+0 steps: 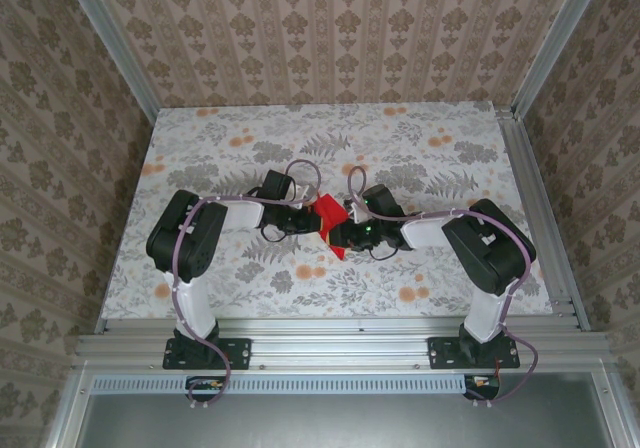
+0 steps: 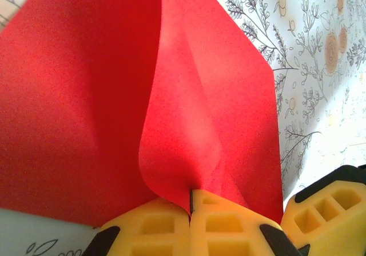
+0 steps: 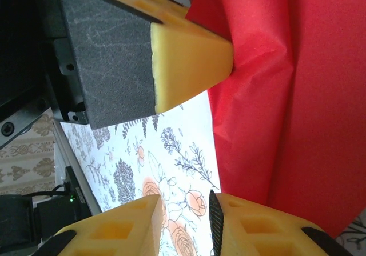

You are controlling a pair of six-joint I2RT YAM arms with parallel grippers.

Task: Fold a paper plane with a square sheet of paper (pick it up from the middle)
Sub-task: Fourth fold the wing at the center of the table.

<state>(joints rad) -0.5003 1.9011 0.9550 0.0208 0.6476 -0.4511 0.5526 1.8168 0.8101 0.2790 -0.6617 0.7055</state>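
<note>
1. Seen from above, my two arms bent inward and met over the middle of the floral table point(image 1: 200, 148), well away from its edges.
2. The paper point(image 1: 326, 210), bright red and creased to a pointed outline, sat between my two pincers at that meeting spot, with one point aimed toward the arm bases.
3. My left pincer point(image 1: 305, 218) was at the paper's left side. My right pincer point(image 1: 347, 234) was at its right, slightly nearer the bases.
4. From the left wrist, my left pincer point(image 2: 190, 202) was clamped tight, its yellow fingers pressed together on a curled fold of the paper point(image 2: 86, 96), which rose up in front of the camera.
5. Of my right pincer, one yellow finger point(image 2: 331, 202) showed just beside that grip, over the table point(image 2: 320, 67).
6. From the right wrist, my right pincer point(image 3: 186, 210) stood narrowly parted, and the table point(image 3: 171, 147) showed through the gap.
7. The paper point(image 3: 286, 96) hung just beside one finger of that pincer. I could not tell whether they touched.
8. Of my left pincer, one yellow finger point(image 3: 189, 62) had its tip against the paper's edge.
</note>
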